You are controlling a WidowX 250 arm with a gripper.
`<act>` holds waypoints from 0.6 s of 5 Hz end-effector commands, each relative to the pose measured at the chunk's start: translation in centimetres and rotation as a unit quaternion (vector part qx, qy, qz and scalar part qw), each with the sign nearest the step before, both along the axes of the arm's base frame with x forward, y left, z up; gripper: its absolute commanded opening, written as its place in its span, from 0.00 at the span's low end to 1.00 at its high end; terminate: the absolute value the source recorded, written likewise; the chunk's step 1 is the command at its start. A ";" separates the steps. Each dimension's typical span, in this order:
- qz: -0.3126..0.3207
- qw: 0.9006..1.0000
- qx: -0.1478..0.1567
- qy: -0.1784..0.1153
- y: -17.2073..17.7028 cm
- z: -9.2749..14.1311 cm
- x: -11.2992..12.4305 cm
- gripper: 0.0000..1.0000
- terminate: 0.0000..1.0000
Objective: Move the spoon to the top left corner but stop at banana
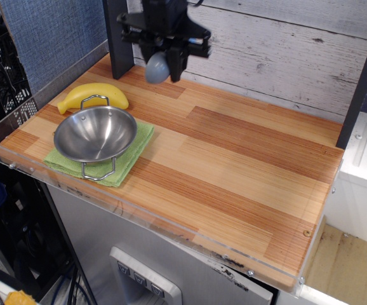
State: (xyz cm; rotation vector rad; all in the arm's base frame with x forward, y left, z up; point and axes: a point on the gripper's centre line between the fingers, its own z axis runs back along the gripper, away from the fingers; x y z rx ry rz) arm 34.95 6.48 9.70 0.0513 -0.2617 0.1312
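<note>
My black gripper (166, 58) hangs above the far left part of the wooden tabletop (234, 159). It is shut on the spoon (157, 68), whose round grey bowl hangs below the fingers; the light-blue handle is hidden inside the gripper. The spoon is held in the air, above the board. The yellow banana (93, 97) lies at the left edge, to the left of and nearer than the gripper, apart from it. The top left corner (117, 67) lies just left of the gripper, by a dark post.
A steel bowl with wire handles (95, 133) sits on a green cloth (127, 159) right in front of the banana. A dark post (118, 35) stands at the back left corner. A white plank wall runs behind. Clear acrylic edges the board.
</note>
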 end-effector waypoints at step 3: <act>0.041 0.999 -0.021 0.025 4.5 -4.2 2.2 0.00 0.00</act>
